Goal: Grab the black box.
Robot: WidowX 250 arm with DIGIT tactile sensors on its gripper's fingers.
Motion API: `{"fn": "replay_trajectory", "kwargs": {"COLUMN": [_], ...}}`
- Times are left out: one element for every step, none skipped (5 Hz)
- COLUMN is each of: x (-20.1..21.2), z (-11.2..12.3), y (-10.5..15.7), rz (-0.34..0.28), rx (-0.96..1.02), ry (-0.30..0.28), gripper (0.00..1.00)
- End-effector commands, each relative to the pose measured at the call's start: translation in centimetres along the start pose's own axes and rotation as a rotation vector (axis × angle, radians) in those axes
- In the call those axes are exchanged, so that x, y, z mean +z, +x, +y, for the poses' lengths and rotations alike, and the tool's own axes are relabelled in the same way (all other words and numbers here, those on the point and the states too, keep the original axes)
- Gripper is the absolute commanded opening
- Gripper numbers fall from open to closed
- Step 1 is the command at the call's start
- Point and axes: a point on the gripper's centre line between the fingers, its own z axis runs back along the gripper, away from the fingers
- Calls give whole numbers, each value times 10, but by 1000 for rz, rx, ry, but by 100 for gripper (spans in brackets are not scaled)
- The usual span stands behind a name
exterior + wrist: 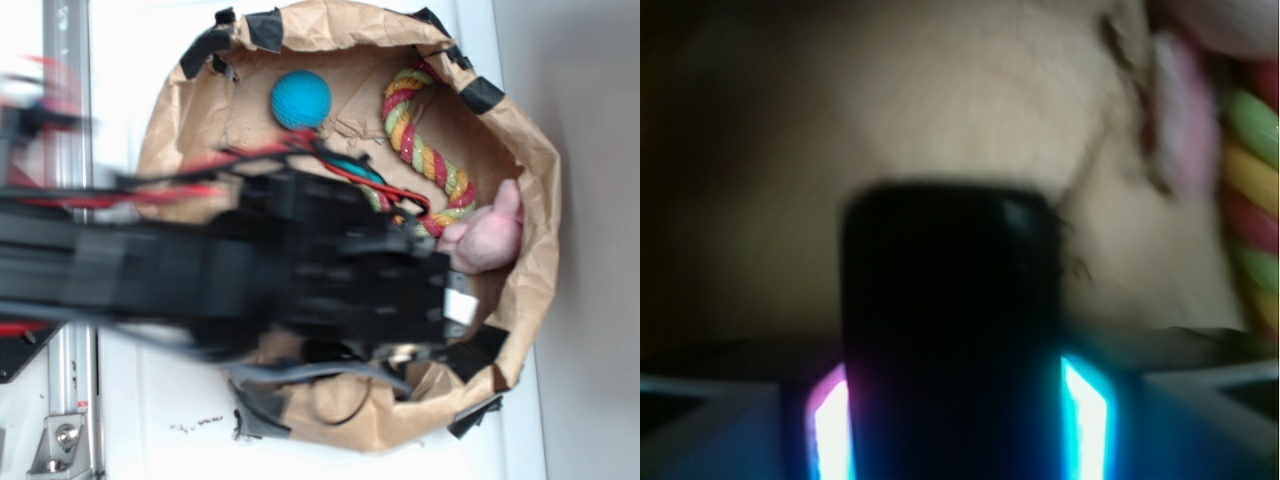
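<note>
My pincer (952, 420) is pinching the black box (950, 300), which sits between my two fingers with lit strips showing on either side of it. Below it lies brown paper (940, 110). In the exterior view my arm (250, 270) covers the box inside the paper bag (535, 200), near the blue ball (301, 99), rope toy (425, 150) and pink toy (487, 240).

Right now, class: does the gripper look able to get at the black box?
Probably yes: in the wrist view the black box already sits between the gripper fingers, with nothing in between. Blur hides whether they touch it.
</note>
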Motion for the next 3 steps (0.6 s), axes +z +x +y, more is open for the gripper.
{"fn": "replay_trajectory", "kwargs": {"x": [96,119,120], "z": [34,44,48], "y": [-43,-42,-36], "rz": [-143,-188,-199], "rx": [187,204,217], "ry": [47,30,43], "gripper": [0,0,0]}}
